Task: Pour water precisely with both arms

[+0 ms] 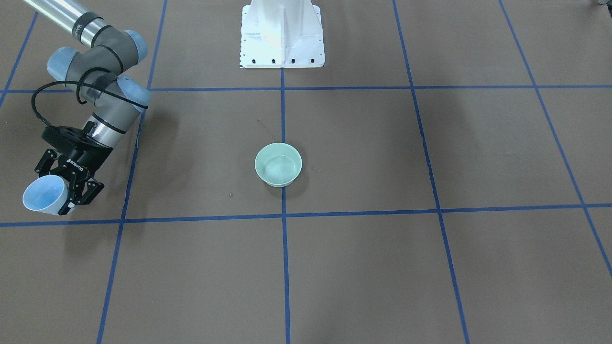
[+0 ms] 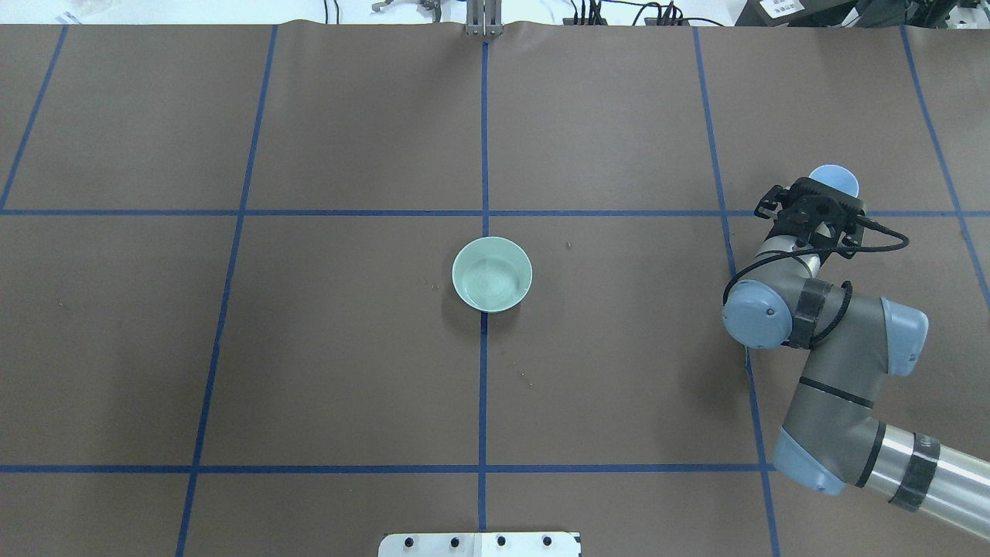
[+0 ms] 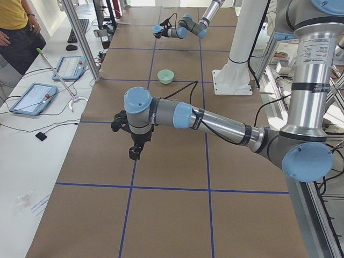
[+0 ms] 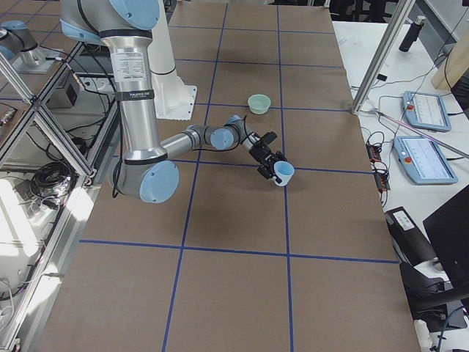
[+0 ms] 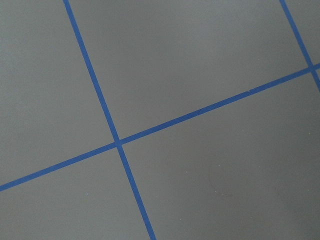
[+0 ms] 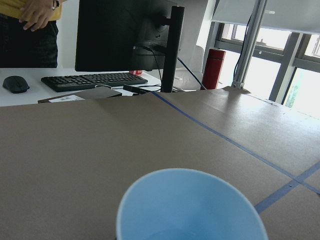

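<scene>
My right gripper (image 1: 61, 190) is shut on a light-blue cup (image 1: 44, 199), held tilted just above the table at my right side; it also shows in the overhead view (image 2: 834, 181) and fills the bottom of the right wrist view (image 6: 192, 205). A mint-green bowl (image 1: 278, 164) stands at the table's centre, and looks empty. My left gripper (image 3: 134, 149) hangs above bare table far from the bowl; it shows only in the exterior left view, and it is open.
The white pedestal (image 1: 282, 33) stands at the table's robot side. Blue tape lines grid the brown table (image 2: 348, 371). Beyond the far edge are tablets (image 3: 31, 98), a monitor and keyboard (image 6: 92, 80), and a person (image 3: 16, 27).
</scene>
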